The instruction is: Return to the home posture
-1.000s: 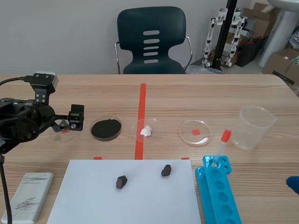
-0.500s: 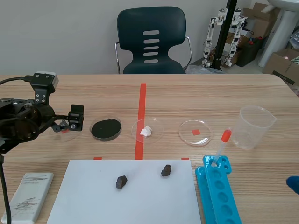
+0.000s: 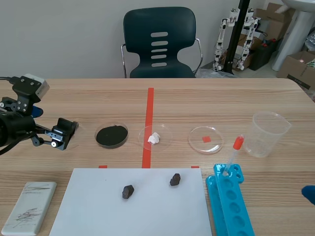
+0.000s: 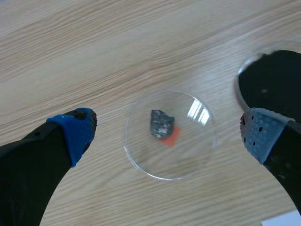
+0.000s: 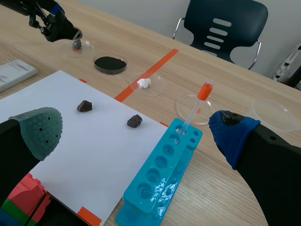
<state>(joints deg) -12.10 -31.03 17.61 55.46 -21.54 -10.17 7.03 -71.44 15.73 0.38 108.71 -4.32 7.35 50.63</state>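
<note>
A grey slab (image 3: 29,206) lies at the table's (image 3: 221,98) front left corner. Behind it the left arm (image 3: 15,129) sits low over the table's left edge. The left end effector (image 3: 66,133) is open, its blue-padded fingers (image 4: 75,132) spread wide and gripping nothing. On the table below the gap between them stands a small clear dish (image 4: 141,162). It holds a grey stone (image 4: 161,123) lying over a red tape mark. Just to the right of that is a dish of black powder (image 3: 111,135).

In front of these dishes lies a white sheet (image 3: 98,216) carrying two dark stones, one (image 3: 128,191) left of the other (image 3: 175,179) and well apart from it. On the red centre line stands a dish (image 3: 166,132) with a white lump (image 3: 154,138), and a dark chair (image 3: 160,42) stands behind the table.

Further right, another clear dish (image 3: 197,140) sits over a red tape square. A blue rack (image 3: 236,216) lies just right of the sheet, and a dropper (image 3: 231,160) with an orange-red bulb stands in a hole at the rack's far end. A clear beaker (image 3: 268,133) stands upright beyond the rack.

The right end effector (image 5: 135,133) hangs well above the table's near right edge. It is open and holds nothing, with its grey-green and blue pads far apart and the sheet and rack ahead of it.
</note>
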